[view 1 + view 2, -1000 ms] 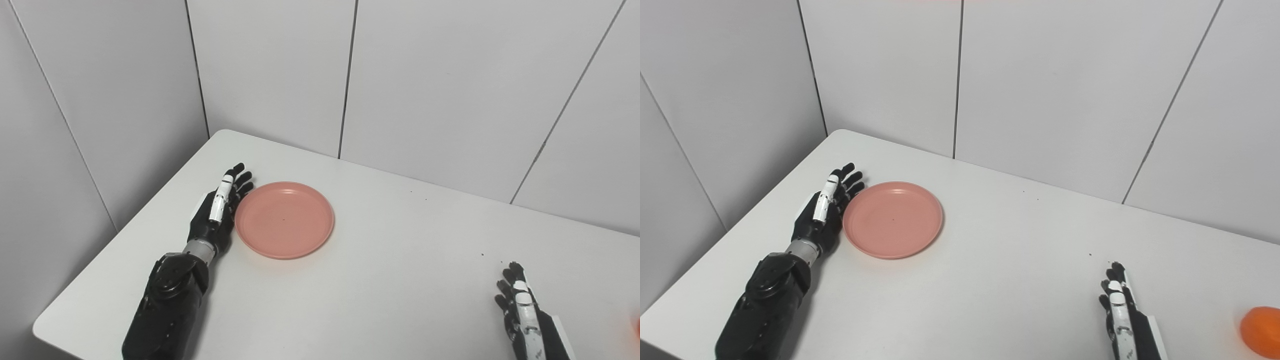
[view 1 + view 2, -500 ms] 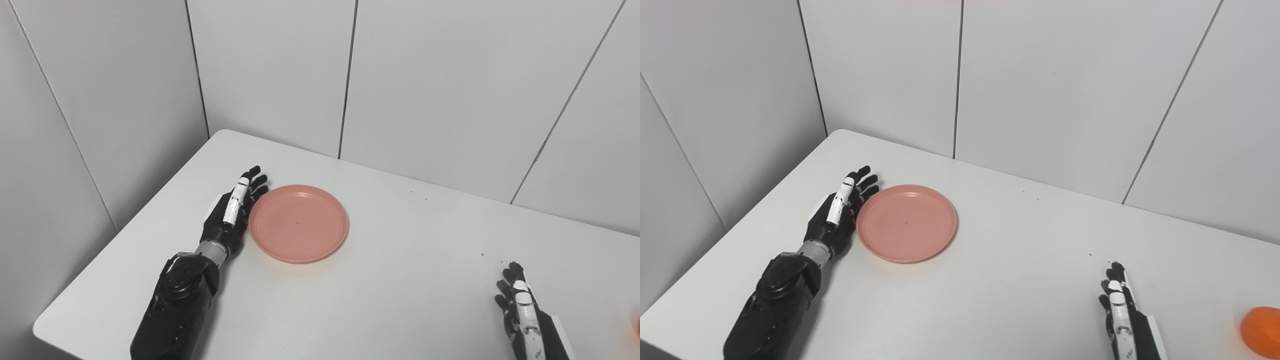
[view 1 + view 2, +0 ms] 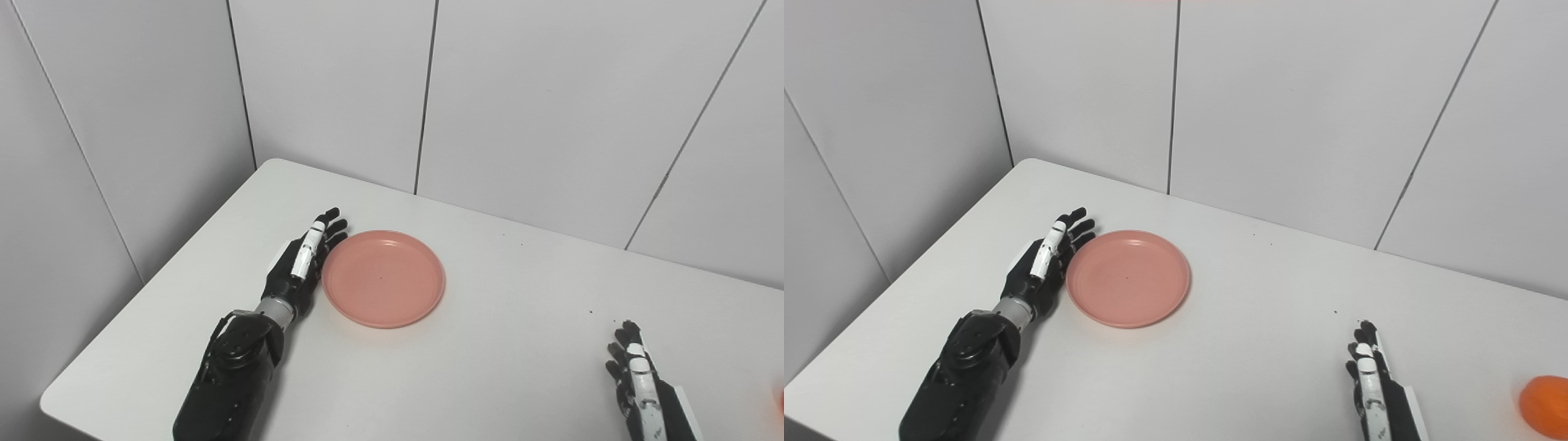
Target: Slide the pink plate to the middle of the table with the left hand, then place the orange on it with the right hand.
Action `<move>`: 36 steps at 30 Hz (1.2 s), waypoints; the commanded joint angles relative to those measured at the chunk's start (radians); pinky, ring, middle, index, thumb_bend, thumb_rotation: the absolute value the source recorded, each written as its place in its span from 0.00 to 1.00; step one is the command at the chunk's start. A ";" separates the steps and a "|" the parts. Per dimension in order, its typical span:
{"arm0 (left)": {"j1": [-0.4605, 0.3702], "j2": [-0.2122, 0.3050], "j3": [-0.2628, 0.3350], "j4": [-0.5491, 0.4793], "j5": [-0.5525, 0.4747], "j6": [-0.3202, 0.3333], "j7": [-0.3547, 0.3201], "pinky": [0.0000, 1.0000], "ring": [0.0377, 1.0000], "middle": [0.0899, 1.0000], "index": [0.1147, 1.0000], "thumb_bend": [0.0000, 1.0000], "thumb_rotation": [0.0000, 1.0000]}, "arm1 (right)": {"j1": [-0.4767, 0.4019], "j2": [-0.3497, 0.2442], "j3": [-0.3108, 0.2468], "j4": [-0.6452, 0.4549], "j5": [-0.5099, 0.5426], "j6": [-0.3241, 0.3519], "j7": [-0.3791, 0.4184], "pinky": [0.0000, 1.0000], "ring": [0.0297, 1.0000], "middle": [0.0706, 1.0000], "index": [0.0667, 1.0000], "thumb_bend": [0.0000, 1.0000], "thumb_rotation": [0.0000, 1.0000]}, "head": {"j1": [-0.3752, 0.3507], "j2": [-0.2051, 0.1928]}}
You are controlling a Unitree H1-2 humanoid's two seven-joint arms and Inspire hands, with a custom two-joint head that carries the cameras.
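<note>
Left hand, fingers spread flat, edge touching round pink plastic plate; right hand spread, empty, round orange fruit beside it.

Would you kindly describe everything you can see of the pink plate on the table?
The pink plate is round and shallow, with a low raised rim and a flat, empty well bearing one tiny dark speck near its centre. It looks like smooth matte plastic in a salmon pink. It lies flat and upright on the white table, left of the table's middle. The left hand, fingers straight and apart, rests edge-on against its left rim. Nothing else touches it; the orange sits far off to the right.
</note>
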 commanded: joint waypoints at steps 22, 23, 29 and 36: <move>-0.050 -0.068 -0.083 0.047 0.019 0.050 -0.055 0.95 0.93 0.93 0.92 0.36 1.00 | -0.014 0.032 0.005 0.009 0.008 -0.025 -0.004 1.00 0.98 0.99 0.99 0.27 1.00 | -0.041 0.022; -0.050 -0.069 -0.090 0.050 0.022 0.049 -0.057 0.95 0.93 0.93 0.92 0.36 1.00 | -0.014 0.034 0.005 0.010 0.009 -0.025 -0.004 1.00 0.98 0.99 0.99 0.27 1.00 | -0.043 0.023; -0.054 -0.089 -0.125 0.048 0.044 0.063 -0.047 0.93 0.92 0.92 0.90 0.36 1.00 | -0.015 0.034 0.008 0.006 0.005 -0.018 -0.007 1.00 0.98 0.99 0.99 0.27 1.00 | -0.051 0.027; -0.067 -0.103 -0.148 0.053 0.068 0.070 -0.054 0.92 0.92 0.91 0.90 0.36 1.00 | -0.017 0.035 0.011 0.009 -0.001 -0.023 -0.011 1.00 0.98 0.98 0.99 0.27 1.00 | -0.058 0.032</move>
